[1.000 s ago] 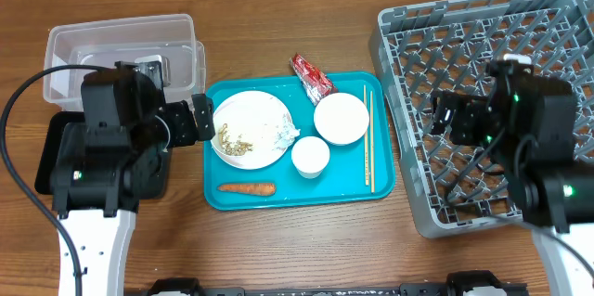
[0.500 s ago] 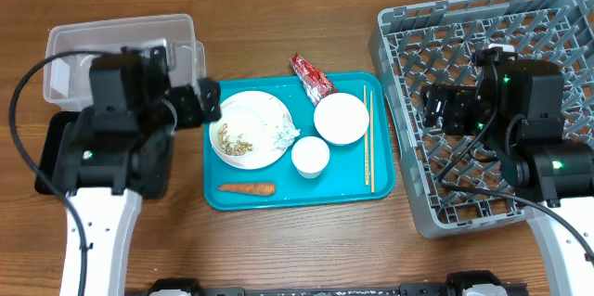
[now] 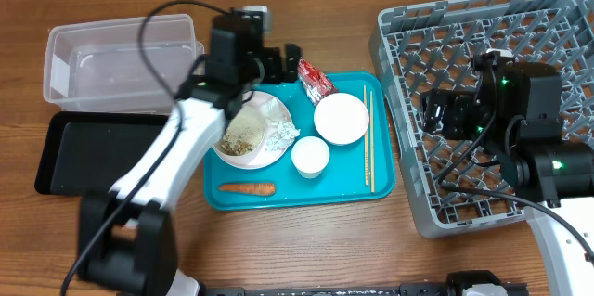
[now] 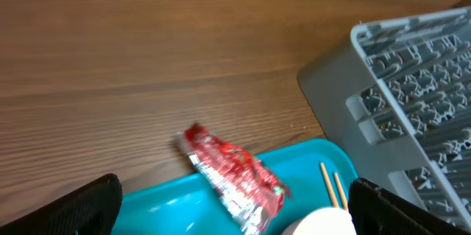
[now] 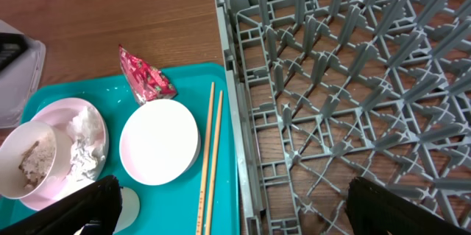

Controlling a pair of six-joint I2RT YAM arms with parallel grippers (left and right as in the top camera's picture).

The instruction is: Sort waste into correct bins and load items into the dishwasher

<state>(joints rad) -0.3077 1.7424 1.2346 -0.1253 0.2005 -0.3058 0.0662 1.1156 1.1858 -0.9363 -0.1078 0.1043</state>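
At the tray's (image 3: pixel 371 192) far edge, the left gripper (image 3: pixel 290 62), jaws wide, has swung over from the black bin (image 3: pixel 93 152) to the wrapper (image 3: pixel 313 78), likely the first pick; the right gripper (image 3: pixel 434 113) waits wide above the rack (image 3: pixel 557 18).

Light: we see bright, even light from above on the tabletop (image 3: pixel 306 240); shadows are soft and short.
Blur: overhead, the left arm (image 3: pixel 186 138) looks smeared; our left wrist view is soft, the red wrapper (image 4: pixel 232 172) fuzzy.
Sharpness: right wrist view crisp across the grey rack (image 5: pixel 229 58).
Glare: pale sheen on the clear tub (image 3: pixel 111 64).
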